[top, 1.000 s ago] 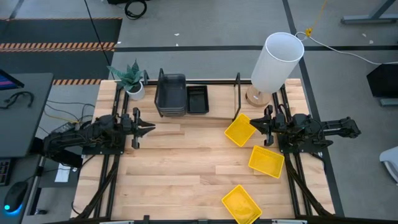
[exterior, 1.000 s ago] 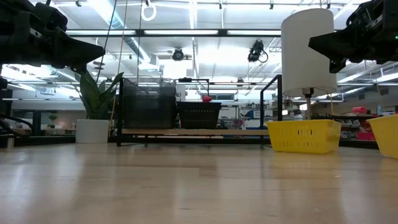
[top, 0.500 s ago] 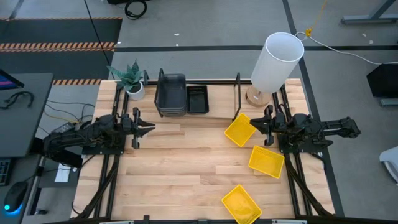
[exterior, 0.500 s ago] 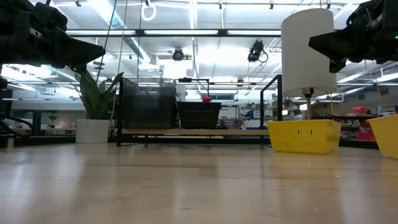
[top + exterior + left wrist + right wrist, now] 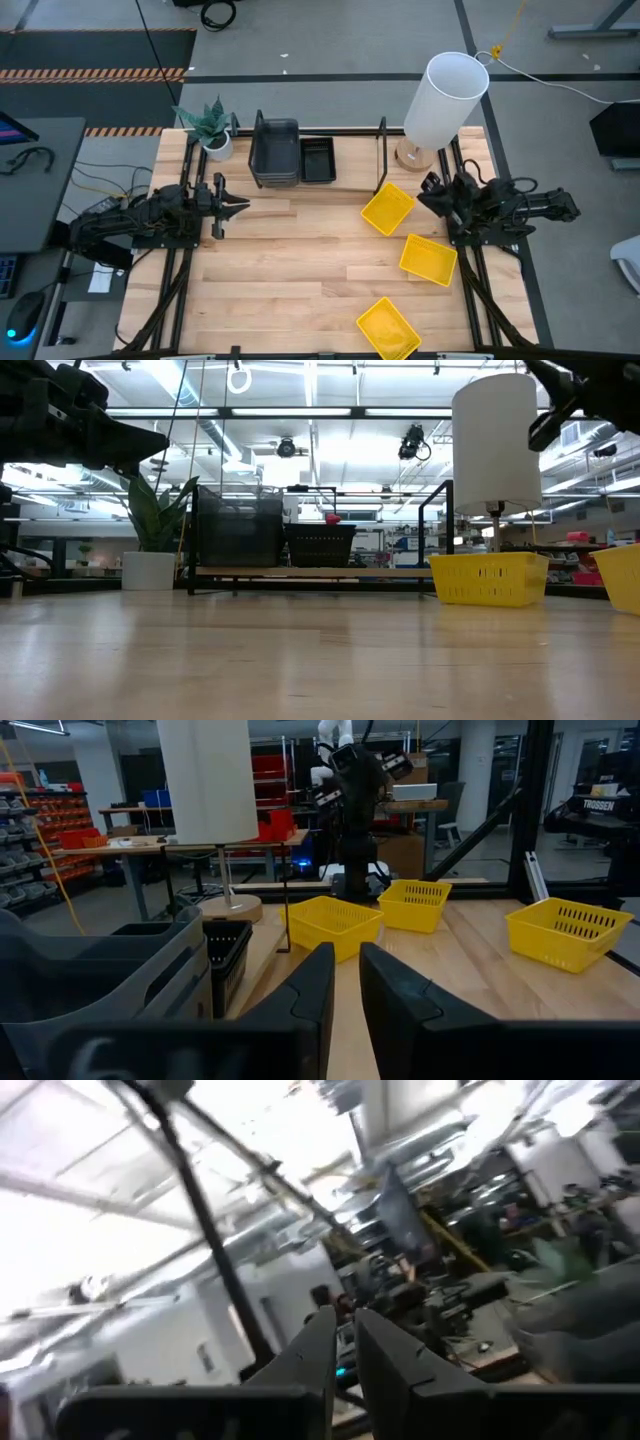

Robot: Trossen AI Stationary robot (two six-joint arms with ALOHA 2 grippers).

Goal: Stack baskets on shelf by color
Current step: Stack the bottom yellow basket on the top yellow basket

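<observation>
Three yellow baskets lie on the table's right half: one (image 5: 387, 209) by the shelf's right end, one (image 5: 428, 259) nearer, one (image 5: 388, 328) at the near edge. On the black wire shelf (image 5: 383, 150), stacked dark grey baskets (image 5: 274, 152) stand at its left end, with black mesh baskets (image 5: 318, 159) beside them. My left gripper (image 5: 240, 207) hovers slightly open over the table's left half. My right gripper (image 5: 424, 186) is slightly open, tipped upward, just right of the nearest-to-shelf yellow basket.
A tall white cylinder (image 5: 447, 95) on a round wooden base stands at the far right corner, close behind my right arm. A potted plant (image 5: 210, 128) sits at the far left corner. Bare wood (image 5: 300, 260) spreads between the arms.
My right gripper has drawn back toward the table's right edge, risen, and tipped its fingers upward. The left arm and all baskets have stayed where they were.
</observation>
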